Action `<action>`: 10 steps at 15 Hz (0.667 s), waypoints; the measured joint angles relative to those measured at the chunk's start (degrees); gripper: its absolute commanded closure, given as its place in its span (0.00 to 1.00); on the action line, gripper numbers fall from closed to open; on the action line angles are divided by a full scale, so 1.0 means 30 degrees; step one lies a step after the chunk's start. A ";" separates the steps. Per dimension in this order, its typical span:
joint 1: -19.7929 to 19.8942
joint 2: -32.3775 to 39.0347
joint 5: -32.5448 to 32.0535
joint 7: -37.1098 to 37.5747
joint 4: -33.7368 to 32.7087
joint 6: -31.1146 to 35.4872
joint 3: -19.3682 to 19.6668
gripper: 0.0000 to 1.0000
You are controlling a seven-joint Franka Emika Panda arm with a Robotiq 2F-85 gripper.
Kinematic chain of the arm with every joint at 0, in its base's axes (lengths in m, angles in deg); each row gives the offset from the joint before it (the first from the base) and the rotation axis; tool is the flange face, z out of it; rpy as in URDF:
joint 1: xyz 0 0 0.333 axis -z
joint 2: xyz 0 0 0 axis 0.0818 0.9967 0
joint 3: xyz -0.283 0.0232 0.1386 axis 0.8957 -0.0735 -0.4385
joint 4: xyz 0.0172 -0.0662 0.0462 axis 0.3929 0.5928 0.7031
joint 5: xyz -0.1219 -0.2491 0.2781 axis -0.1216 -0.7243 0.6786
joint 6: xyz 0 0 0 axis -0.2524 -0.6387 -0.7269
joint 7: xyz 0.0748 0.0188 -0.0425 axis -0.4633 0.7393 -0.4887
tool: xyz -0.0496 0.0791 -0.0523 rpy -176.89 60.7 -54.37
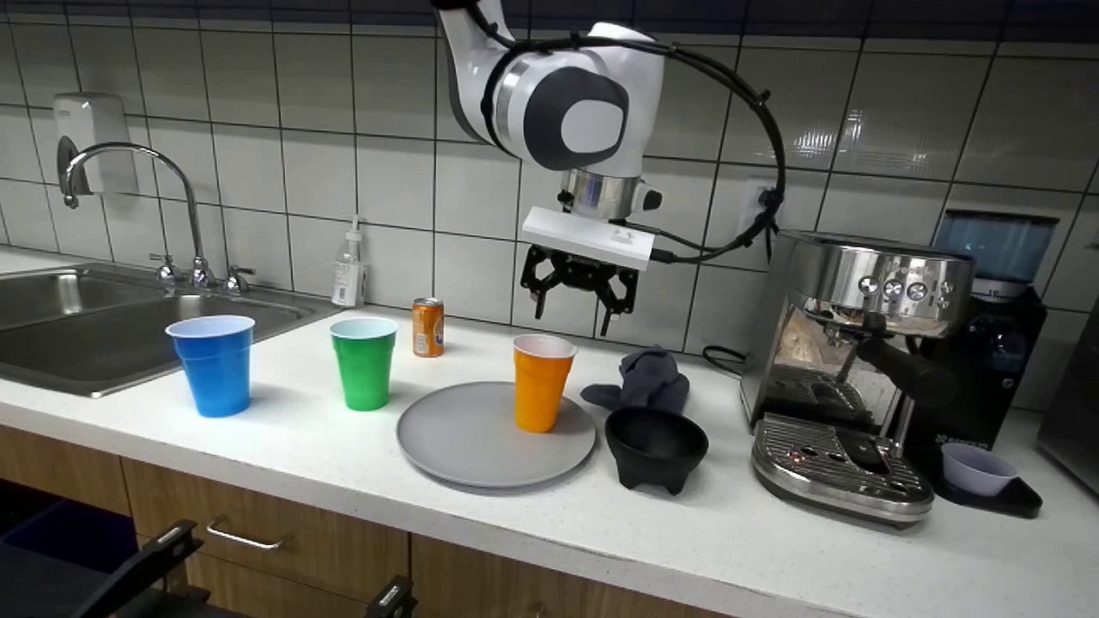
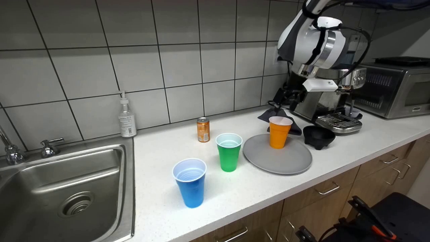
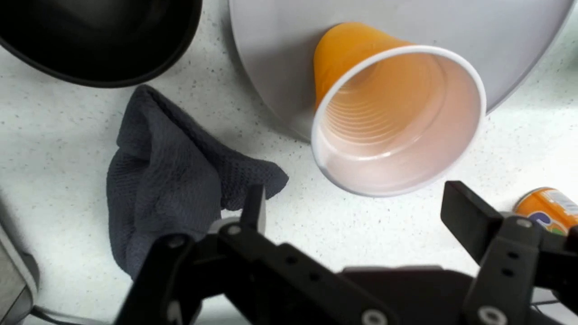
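1. Now: orange cup (image 1: 541, 395) upright below the claw (image 1: 573, 324) and apart from it; in the wrist view its pale open mouth sits just ahead of the gap between the fingers (image 3: 472, 221).
2. Claw released: fingers spread wide, hanging in the air over the white counter (image 1: 292, 360).
3. Gray plate (image 1: 472, 442): flat beneath the cup, lower than the claw; cup stands off-center on it.
4. Dark cloth (image 3: 167, 180): crumpled heap on the counter below the claw, partly covered by one finger in the wrist view.
5. Black bowl (image 1: 657, 446): on the cloth's side of the claw, just beside the plate, near the cloth; stands on short feet.
6. Orange can (image 1: 428, 327): across the claw from the cloth, upright, near the tiled wall (image 1: 391, 180).
7. Green cup (image 2: 229, 156): same side as the can, farther from the claw. Blue cup (image 2: 190, 188): farther again. Both upright.
8. Coffee machine (image 1: 846, 378): opposite way from the claw, past cloth and bowl; chrome body, black handle jutting out.
9. Farthest from the claw on the can's side: soap bottle (image 2: 127, 121) by the wall, at the corner of the steel sink (image 2: 128, 181).
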 measured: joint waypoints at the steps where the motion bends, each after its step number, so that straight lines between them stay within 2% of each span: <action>1: 0.0000 -0.0230 0.0226 -0.0221 0.0050 0.0000 0.0002 0.00; 6: -0.0191 -0.1409 0.1095 -0.1274 0.0674 0.0000 0.0028 0.00; 10: -0.1116 -0.2263 0.1431 -0.1325 0.1669 0.0026 0.0128 0.00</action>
